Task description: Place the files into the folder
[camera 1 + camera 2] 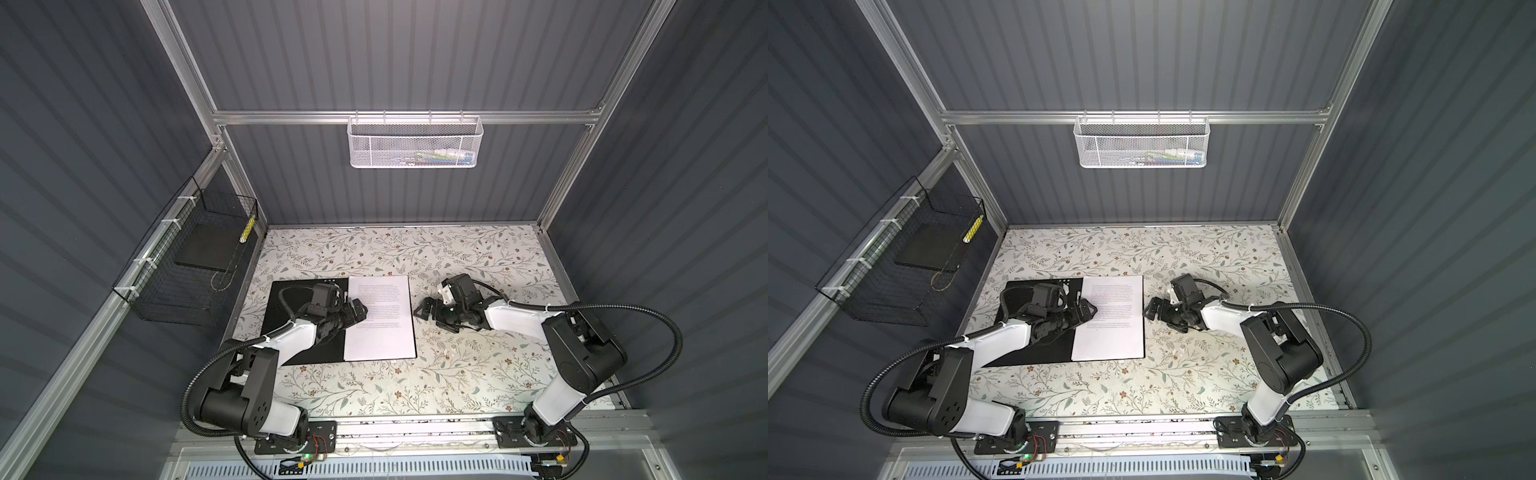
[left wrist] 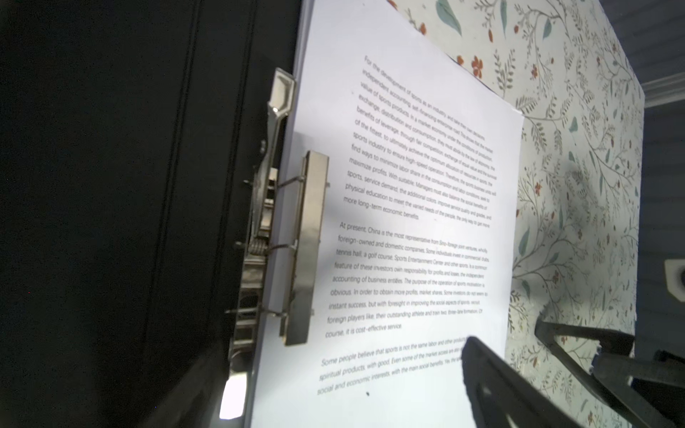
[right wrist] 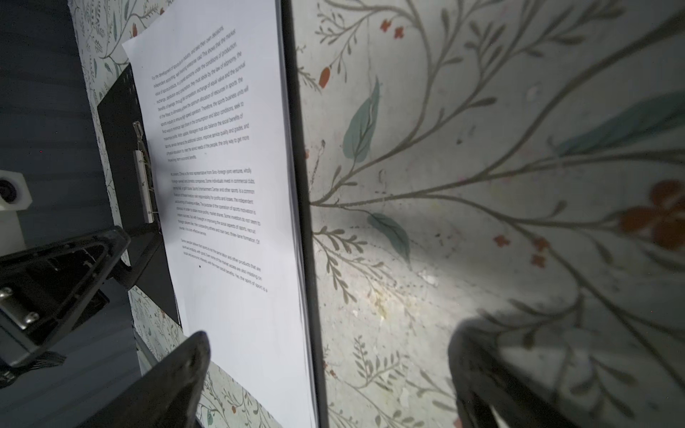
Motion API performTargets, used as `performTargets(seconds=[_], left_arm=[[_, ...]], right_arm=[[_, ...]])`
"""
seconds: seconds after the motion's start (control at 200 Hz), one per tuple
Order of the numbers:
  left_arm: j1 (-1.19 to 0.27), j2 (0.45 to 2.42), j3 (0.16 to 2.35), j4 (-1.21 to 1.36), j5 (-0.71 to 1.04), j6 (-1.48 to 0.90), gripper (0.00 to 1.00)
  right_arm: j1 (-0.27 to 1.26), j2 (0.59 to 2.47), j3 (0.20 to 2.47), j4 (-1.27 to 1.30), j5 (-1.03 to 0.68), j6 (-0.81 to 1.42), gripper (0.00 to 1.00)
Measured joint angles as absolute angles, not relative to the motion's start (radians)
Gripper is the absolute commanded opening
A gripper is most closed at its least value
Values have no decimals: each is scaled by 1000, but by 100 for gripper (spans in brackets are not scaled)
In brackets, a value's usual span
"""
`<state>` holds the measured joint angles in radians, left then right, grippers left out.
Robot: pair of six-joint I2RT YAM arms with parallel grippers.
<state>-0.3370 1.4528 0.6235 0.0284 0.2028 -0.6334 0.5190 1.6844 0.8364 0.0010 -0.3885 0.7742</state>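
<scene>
files [image 1: 380, 336] sit mid-frame in the folder [image 1: 328, 351], long side vertical, left gripper [image 1: 360, 309] over them, right gripper [image 1: 422, 309] just right, both spread wide.

The top white paper sheet [image 2: 393, 237] carries small black English print. In the left wrist view its paragraphs open "For the development of sports as an industry", "At present, China is the most representative" and "Some people believe that sports"; one closes "it is cost-effective service"
</scene>
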Motion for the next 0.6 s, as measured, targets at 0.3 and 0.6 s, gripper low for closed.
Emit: performTargets(seconds=[0.3, 0.6], left_arm=[[-533, 1568, 670, 183, 195, -678, 100], [-736, 1768, 841, 290, 177, -724, 100]], right_arm=[[398, 1612, 764, -1, -335, 795, 99], [237, 1432, 620, -67, -241, 802, 99]])
